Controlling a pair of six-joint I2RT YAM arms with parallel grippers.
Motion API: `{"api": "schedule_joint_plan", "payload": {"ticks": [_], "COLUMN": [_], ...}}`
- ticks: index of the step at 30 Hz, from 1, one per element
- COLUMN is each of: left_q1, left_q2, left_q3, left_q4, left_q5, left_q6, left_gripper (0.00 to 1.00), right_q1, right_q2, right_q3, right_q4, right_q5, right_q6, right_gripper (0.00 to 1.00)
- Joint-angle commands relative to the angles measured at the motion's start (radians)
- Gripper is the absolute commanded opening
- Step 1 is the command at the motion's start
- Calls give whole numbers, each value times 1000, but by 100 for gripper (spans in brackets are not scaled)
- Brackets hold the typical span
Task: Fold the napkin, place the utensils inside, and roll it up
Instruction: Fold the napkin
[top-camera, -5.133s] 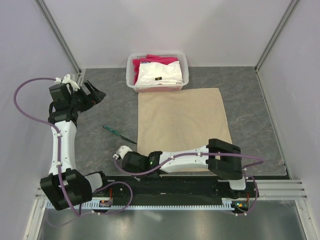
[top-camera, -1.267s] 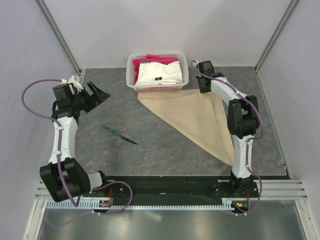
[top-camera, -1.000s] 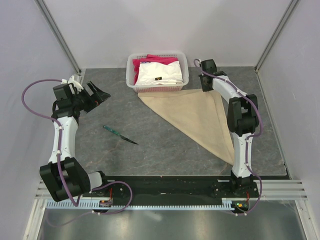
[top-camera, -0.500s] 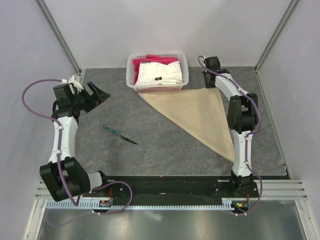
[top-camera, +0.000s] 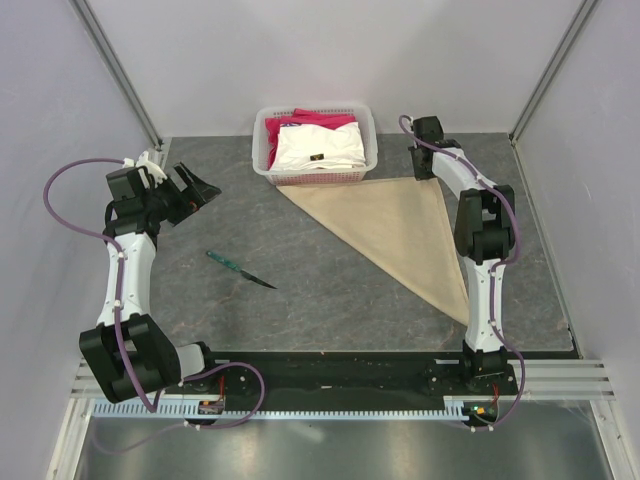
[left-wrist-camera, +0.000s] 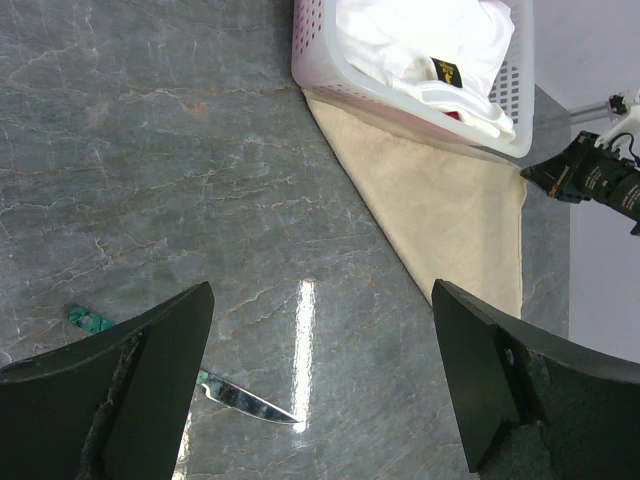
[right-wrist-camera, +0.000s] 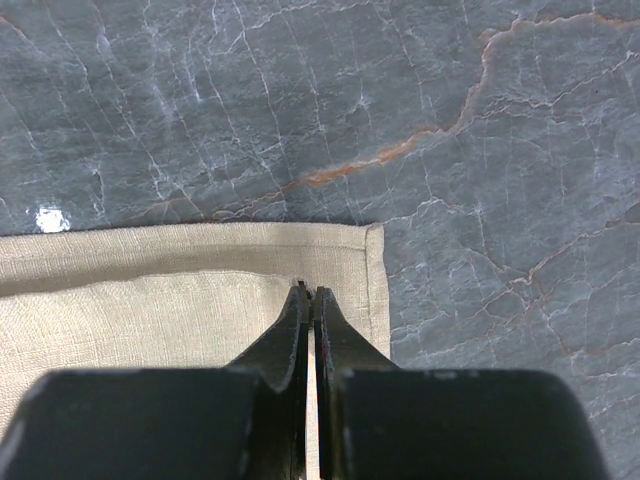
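Observation:
The tan napkin (top-camera: 395, 225) lies folded along its diagonal into a triangle, one point toward the near right. My right gripper (top-camera: 430, 170) is at its far right corner, shut on the napkin's upper layer (right-wrist-camera: 150, 310), with the tips (right-wrist-camera: 308, 292) just inside the lower layer's hem. The knife (top-camera: 241, 270), teal handle and dark blade, lies on the table left of the napkin. In the left wrist view its blade (left-wrist-camera: 240, 398) shows below my left gripper (left-wrist-camera: 320, 290). That gripper (top-camera: 200, 188) hangs open and empty over the far left.
A white basket (top-camera: 264, 150) holding white and pink-red folded cloths stands at the back, touching the napkin's far edge (left-wrist-camera: 400, 140). Grey walls close in the table on three sides. The arm bases sit along the near edge.
My right gripper has carried the napkin corner back and to the right, laying the upper layer onto the far right corner. The fold now lies flatter. The left arm has moved only slightly.

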Motion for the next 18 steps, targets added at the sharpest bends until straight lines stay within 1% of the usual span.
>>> {"api": "schedule_joint_plan", "payload": {"ticks": [1, 18], "left_q1": [6, 5], "left_q2": [0, -2], "left_q3": [1, 1], "left_q4": [25, 25], "left_q5": [4, 9], "left_q6": [-7, -7], "left_gripper": [97, 97], "right_q1": [-13, -28], "right_q2": [6, 21], "right_q3": [51, 85], "right_q4": [1, -5], "right_q5": [31, 39], "right_q6": [-15, -25], "right_gripper": [0, 0]}}
